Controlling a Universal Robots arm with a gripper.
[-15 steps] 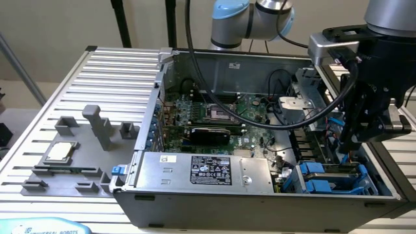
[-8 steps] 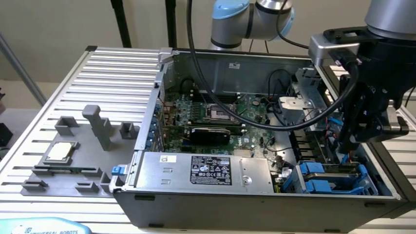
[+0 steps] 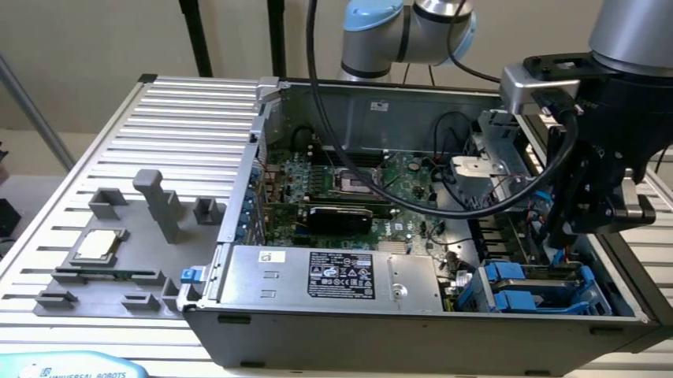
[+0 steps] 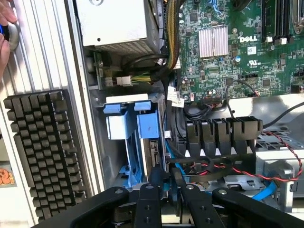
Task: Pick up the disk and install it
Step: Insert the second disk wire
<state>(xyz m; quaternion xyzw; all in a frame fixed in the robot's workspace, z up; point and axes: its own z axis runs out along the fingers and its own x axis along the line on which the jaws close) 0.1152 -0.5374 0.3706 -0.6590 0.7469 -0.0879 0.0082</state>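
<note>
Claw (image 4: 165,197) part open and empty, just beside blue drive cage (image 4: 128,124); install step, probably. Needs lining up with cage slot.

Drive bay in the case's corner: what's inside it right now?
Blue plastic carriers stand inside the drive bay, with the disk's edge slotted between them. Its label and lower end are hidden by the frame.

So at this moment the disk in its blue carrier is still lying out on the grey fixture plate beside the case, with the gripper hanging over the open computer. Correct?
Not quite. The disk in its blue carrier sits inside the open computer case, in the drive bay at the corner, not on the grey fixture plate. The exterior view shows this. The gripper does hang over the open case, right above that bay.
</note>
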